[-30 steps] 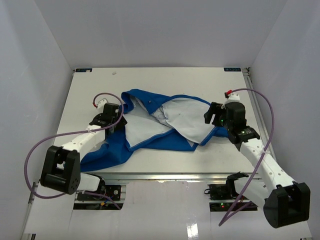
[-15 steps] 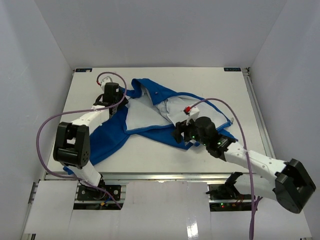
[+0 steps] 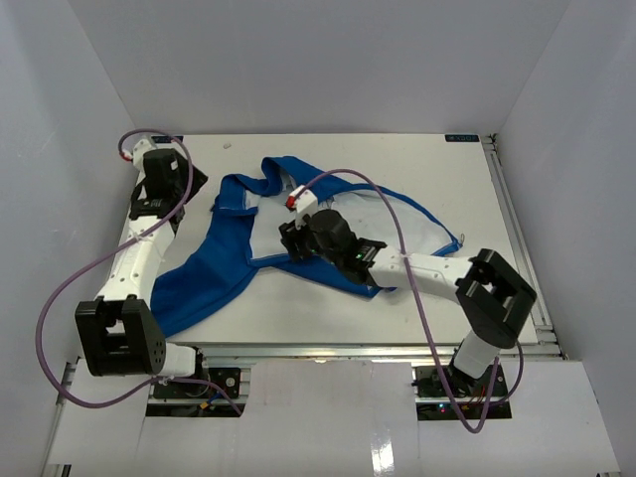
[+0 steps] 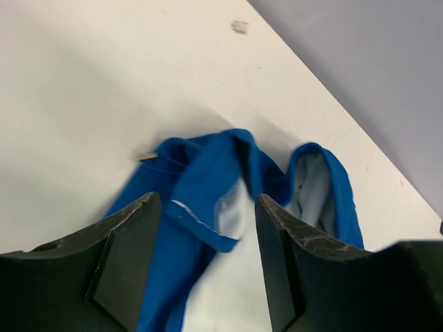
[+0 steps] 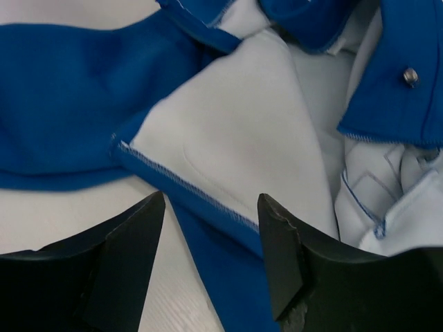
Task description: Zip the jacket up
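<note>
At the upper left of the top view, the left pincer (image 3: 177,185) hangs released over the bare desk (image 3: 397,159) and grips nothing. In the middle, the jacket (image 3: 224,263) lies crumpled and spread open, pale lining up and front edges well apart. There, the right pincer (image 3: 288,241) is poised over the lining, its jaws parted and empty. By my judgement, zipping is not yet begun: the two edges need bringing together first.

Bright, even lighting with soft shadows.
Left wrist view: the jacket (image 4: 208,173) is only slightly blurred; overhead view sharp.
</note>
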Available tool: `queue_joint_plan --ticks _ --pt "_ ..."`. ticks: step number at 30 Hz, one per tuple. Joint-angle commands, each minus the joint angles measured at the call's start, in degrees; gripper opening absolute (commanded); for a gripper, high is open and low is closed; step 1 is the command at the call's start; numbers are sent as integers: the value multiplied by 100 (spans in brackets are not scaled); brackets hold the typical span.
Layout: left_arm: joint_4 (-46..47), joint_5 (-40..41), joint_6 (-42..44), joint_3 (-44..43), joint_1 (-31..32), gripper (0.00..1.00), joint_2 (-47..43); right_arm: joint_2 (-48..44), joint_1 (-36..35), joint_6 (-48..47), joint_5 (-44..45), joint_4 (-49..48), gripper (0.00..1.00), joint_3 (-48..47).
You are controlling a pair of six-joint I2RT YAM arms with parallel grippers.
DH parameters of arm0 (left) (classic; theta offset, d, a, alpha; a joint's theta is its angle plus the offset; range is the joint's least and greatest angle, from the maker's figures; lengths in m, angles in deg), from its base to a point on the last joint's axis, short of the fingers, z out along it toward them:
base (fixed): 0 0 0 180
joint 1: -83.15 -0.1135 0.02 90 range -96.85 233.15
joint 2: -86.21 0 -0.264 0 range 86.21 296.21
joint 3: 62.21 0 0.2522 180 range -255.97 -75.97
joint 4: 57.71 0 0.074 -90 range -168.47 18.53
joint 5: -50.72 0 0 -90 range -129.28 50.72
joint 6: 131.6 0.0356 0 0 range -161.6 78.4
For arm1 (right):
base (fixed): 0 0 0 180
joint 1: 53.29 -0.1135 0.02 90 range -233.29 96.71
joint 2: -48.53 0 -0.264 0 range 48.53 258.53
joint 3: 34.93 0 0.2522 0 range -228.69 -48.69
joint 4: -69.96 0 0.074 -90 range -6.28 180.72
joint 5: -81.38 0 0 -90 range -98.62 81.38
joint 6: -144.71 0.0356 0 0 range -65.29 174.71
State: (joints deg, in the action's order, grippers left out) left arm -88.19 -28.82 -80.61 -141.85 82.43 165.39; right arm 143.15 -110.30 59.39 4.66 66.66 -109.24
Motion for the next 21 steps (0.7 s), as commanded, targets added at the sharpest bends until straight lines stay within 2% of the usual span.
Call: queue_joint_plan --ticks 1,5,10,15,21 --pt "-193 -832 -211 396 -689 67 -185 959 -453 -273 988 -135 58 -1060" --pt "-124 -1251 -193 513 -976 67 -84 1807 -624 -260 1144 124 57 -2077" --pt "-29 -1318 -28 515 -1017 67 -17 2692 -710 -64 1435 698 56 -3128" --pt "31 -1477 -80 543 -1018 67 228 3229 -733 59 1676 1030 56 -3513" --pt "126 -1512 -62 656 -1026 67 352 3555 -734 147 1569 1247 56 -3780"
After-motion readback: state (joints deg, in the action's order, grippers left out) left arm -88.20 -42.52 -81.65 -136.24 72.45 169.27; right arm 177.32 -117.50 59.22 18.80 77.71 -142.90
